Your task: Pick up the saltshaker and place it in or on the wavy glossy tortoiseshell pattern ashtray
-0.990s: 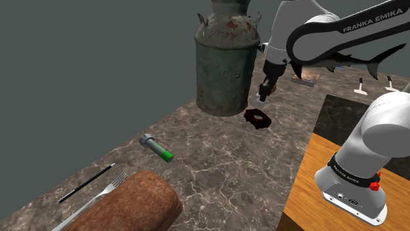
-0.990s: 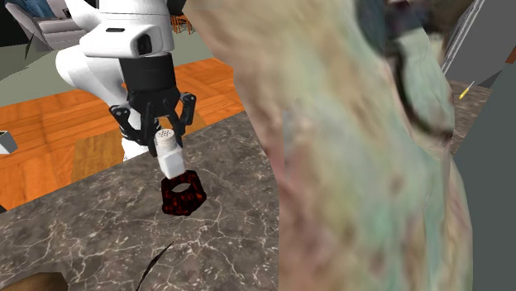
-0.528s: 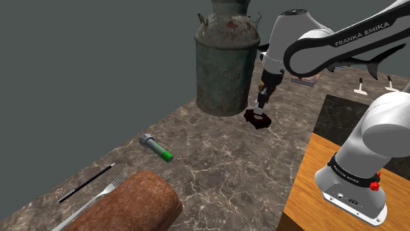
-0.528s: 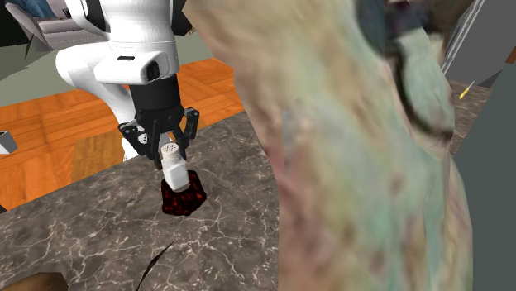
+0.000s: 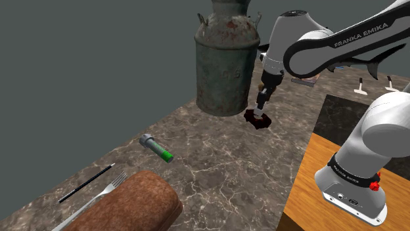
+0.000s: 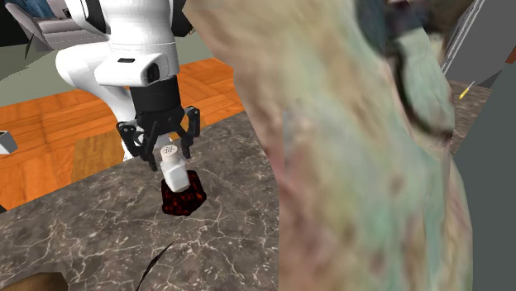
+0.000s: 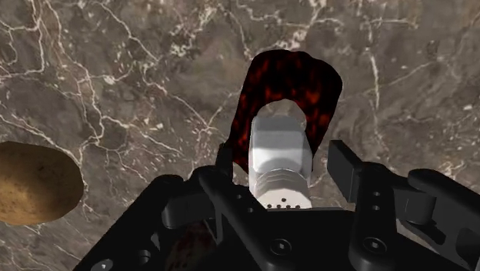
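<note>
1. Saltshaker (image 7: 281,154): white, perforated cap toward the hand, base down in the ashtray (image 7: 269,77). It seems to lean slightly.
2. Gripper (image 7: 285,162): fingers (image 7: 344,165) stand apart either side of the cap, with a gap on each side. We read it as spread and holding nothing.
3. Ashtray: dark red, mottled, wavy rim, resting on the marbled counter (image 7: 115,77).
4. Step in hand, our judgement: clearing the hand. We would rise straight along the shaker's axis with fingers wide and no sideways drift, lest one clip the cap and tip it.
5. Beyond: a tall metal can (image 5: 223,62) stands near the ashtray. We would give it room on the rise.
</note>
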Tool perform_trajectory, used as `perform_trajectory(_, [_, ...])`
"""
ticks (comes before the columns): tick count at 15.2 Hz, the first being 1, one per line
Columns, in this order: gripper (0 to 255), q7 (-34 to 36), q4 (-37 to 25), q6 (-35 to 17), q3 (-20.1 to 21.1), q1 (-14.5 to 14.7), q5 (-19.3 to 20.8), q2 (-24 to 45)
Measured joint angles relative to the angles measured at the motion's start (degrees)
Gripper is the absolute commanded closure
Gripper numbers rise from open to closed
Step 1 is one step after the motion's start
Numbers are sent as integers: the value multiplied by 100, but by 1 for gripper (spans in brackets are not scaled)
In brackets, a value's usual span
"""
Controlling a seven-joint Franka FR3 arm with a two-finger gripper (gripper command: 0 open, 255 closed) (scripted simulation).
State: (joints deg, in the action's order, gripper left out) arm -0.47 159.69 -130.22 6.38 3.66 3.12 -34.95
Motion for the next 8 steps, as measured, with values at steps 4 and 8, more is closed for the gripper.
perform_trajectory(4, [0, 0, 0, 0, 0, 0, 0, 0])
perform_trajectory(8, [0, -32, -263, 520, -11, 40, -41, -269])
